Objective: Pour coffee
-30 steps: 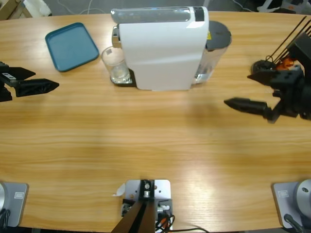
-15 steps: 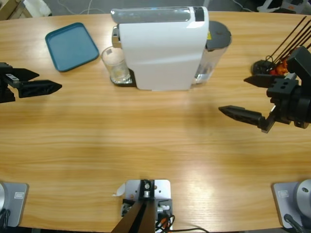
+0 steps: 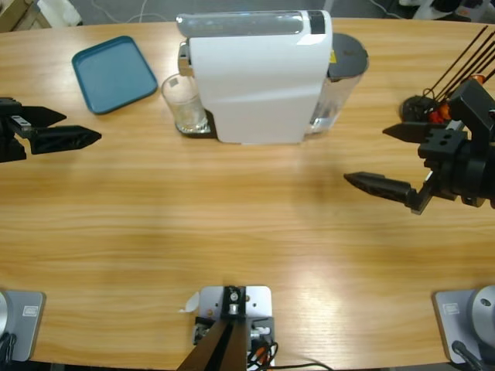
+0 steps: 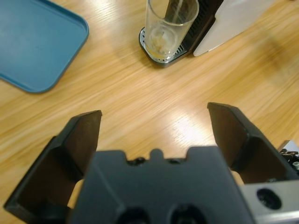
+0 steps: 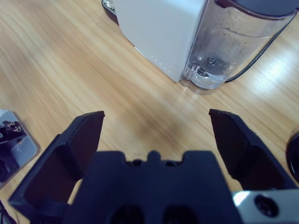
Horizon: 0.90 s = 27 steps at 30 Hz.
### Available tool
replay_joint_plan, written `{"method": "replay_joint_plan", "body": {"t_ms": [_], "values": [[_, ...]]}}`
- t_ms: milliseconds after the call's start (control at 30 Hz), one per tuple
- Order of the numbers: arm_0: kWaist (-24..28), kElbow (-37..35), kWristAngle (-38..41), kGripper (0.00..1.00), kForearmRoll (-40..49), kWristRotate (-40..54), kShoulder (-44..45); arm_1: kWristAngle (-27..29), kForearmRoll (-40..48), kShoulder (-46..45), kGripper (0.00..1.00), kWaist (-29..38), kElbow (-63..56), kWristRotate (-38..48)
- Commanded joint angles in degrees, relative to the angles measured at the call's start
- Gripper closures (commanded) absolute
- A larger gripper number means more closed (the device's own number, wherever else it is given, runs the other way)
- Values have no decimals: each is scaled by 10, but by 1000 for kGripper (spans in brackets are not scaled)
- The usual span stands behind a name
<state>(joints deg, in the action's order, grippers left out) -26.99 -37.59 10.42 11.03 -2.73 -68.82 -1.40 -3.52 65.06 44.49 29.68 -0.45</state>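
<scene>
The glass (image 3: pixel 184 104) stands on the drip tray (image 4: pixel 161 52) at the left end of the white coffee machine (image 3: pixel 259 77), near the table's (image 3: pixel 232 232) far edge, with no coffee to be seen in its bottom. A teal tray (image 3: pixel 114 72) lies beside it toward the far left corner. The left gripper (image 3: pixel 58 127) hovers near the left edge, jaws spread wide and holding nothing, and its wrist view looks straight at the glass. The right gripper (image 3: pixel 390 158) hangs toward the right edge, also wide open and empty, facing the machine's water tank (image 5: pixel 231 42). The step in hand looks like the left arm's reach for the glass. To do it well, it should come in level, keep the jaws wide until they straddle the glass at mid-height, clear of the machine's front, then close gently and centred. The thin, smooth glass could slip or tip if pinched off-centre, so it should be drawn straight out and kept upright.
</scene>
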Motion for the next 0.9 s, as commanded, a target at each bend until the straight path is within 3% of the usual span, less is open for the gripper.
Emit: {"method": "replay_joint_plan", "body": {"t_ms": [33,200,900], "values": [[-12,73,9,9,-80,25,56,0,18,4,0,5,-27,-7],[-30,95,17,10,-122,46,44,1,21,1,0,5,-29,-5],[-59,95,2,18,-122,88,15,1,24,3,0,5,-30,-3]]}}
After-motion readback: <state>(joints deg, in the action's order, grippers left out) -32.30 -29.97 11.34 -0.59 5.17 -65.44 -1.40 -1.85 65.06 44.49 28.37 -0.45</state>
